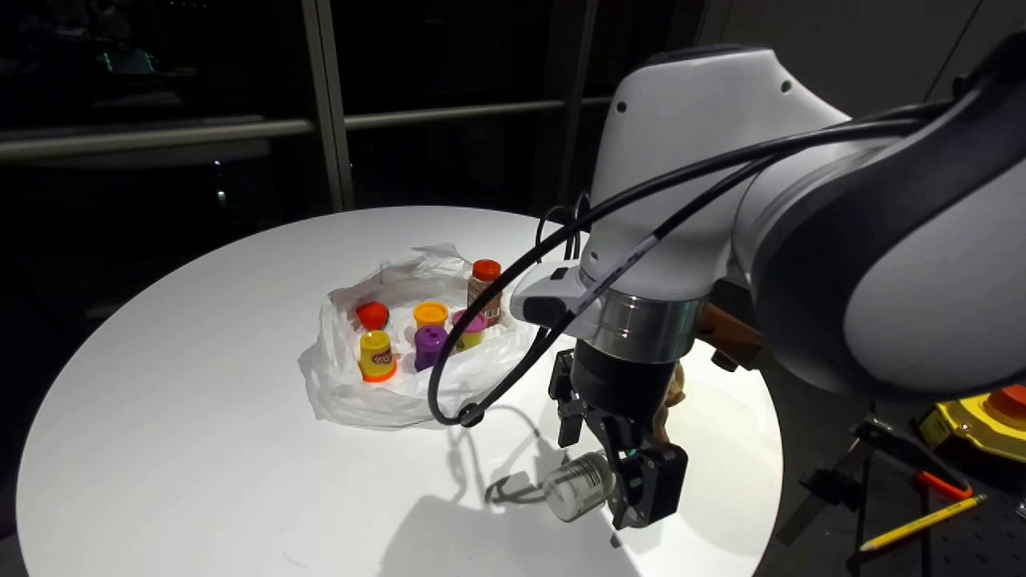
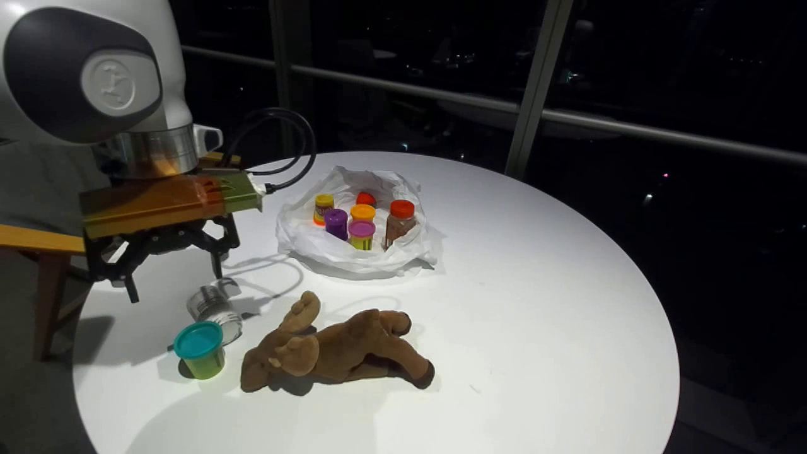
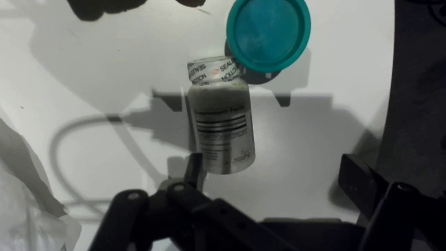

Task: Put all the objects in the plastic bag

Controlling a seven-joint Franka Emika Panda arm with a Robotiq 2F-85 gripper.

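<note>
gaping wide, the claw (image 2: 175,285) hovers near a clear bottle (image 3: 223,122) lying beside a teal-lidded tub (image 2: 201,350).

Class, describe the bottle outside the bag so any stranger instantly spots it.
On the white table, outside the plastic bag, find the brown plush toy. Near its head stands a teal-lidded tub. Beside that, the bottle, unlike the tub, lies sideways, label up.

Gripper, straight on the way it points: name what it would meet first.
Probably the lying bottle, seemingly under one side of the gripper; depth is unclear, so it might miss and reach the table instead.
</note>
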